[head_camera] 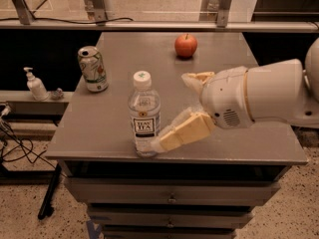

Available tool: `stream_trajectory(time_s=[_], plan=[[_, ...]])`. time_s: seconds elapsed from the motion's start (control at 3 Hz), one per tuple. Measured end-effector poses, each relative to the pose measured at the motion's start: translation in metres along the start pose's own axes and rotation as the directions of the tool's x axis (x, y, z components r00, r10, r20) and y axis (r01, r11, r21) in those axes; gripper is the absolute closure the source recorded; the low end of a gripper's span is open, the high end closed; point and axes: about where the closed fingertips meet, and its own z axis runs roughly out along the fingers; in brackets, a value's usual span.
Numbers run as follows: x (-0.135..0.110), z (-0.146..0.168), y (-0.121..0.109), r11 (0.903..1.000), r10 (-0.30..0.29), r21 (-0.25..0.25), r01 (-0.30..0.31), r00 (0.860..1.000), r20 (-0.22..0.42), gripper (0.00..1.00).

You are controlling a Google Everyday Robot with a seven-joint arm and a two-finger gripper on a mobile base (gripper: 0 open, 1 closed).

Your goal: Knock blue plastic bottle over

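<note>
The blue plastic bottle (144, 114) stands upright near the front edge of the grey table (99, 131). It is clear, with a white cap and a white-and-dark label. My gripper (170, 111) is just right of the bottle and open, its fingers spread wide. The lower finger (183, 131) lies low over the table, with its tip at the bottle's base on the right side; I cannot tell whether it touches. The upper finger (197, 77) points left, behind and to the right of the bottle.
A green-and-white drink can (93, 68) stands at the table's left edge. A red apple (186, 45) sits at the back middle. A small white pump bottle (36, 84) stands on a lower shelf to the left. Drawers sit under the tabletop.
</note>
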Motion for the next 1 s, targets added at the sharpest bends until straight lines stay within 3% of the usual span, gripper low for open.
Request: stream_trajectory(time_s=[0.33, 1.0], plan=[[-0.004, 0.034, -0.003, 0.9999, 0.009, 0.010, -0.009, 1.000, 0.019, 0.00], [-0.001, 0.050, -0.056, 0.9935, 0.046, 0.105, -0.044, 0.999, -0.011, 0.00]])
